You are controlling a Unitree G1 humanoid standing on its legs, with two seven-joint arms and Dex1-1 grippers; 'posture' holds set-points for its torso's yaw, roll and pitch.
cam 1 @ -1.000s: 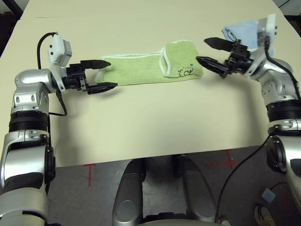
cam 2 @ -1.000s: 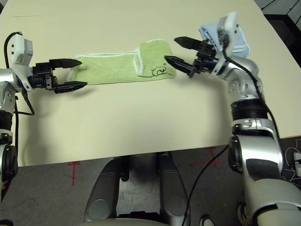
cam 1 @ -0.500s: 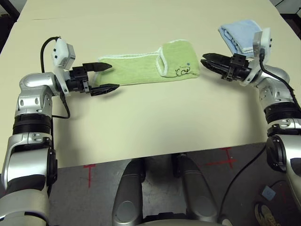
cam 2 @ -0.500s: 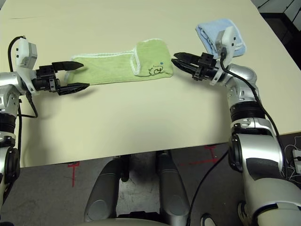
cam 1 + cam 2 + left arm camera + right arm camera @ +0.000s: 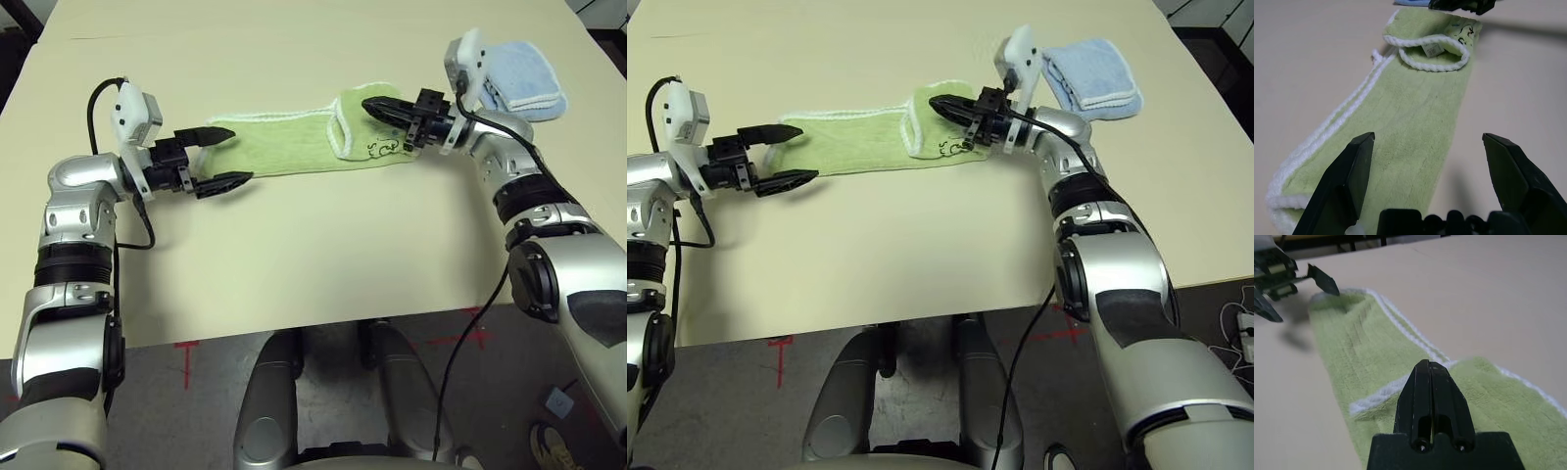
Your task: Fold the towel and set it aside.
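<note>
The towel (image 5: pixel 294 147) is a light green strip with white edging, lying flat across the table. Its right end is folded back over itself and shows a small dark logo (image 5: pixel 384 149). My left gripper (image 5: pixel 236 155) is open at the towel's left end, one finger over the towel and the other just past its front edge, as the left wrist view shows. My right gripper (image 5: pixel 375 105) is shut with nothing between its fingers. It hovers over the folded right end, tip near the white edging (image 5: pixel 1376 394).
A folded light blue cloth (image 5: pixel 524 78) lies at the back right, just behind my right forearm. The beige table (image 5: pixel 294 264) has bare room in front of the towel, up to its front edge.
My right gripper has shut and swung left, from beside the towel's right end to over its folded end. The left gripper has stayed open at the left end.
</note>
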